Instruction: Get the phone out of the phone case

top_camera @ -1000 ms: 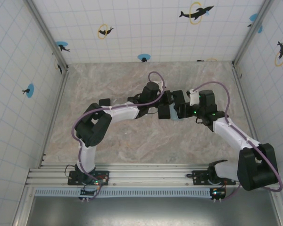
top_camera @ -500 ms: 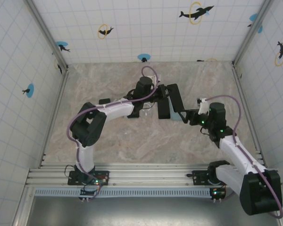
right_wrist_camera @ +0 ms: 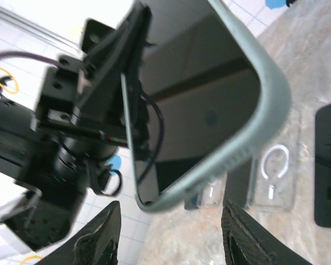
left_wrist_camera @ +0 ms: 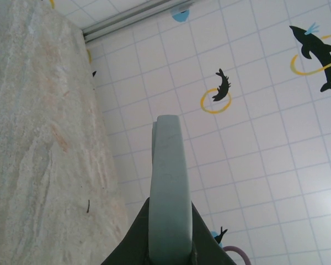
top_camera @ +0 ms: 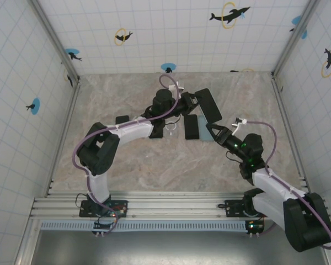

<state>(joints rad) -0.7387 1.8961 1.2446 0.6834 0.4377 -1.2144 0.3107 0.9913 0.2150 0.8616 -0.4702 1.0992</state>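
We see the left gripper raised over the far middle of the worktop, its fingers clenched on the phone. They grip it by one end, so the dark slab juts out toward the right arm, clear of the surface and tilted. From the left wrist we look along its pale green edge, which stands between the two fingers.

The right gripper sits just below the phone's free end. Its fingers are spread apart with nothing between them, and we cannot see them touching the phone.

Under the phone, a pale blue slab lies flat on the worktop. A black slab rests just beside it.
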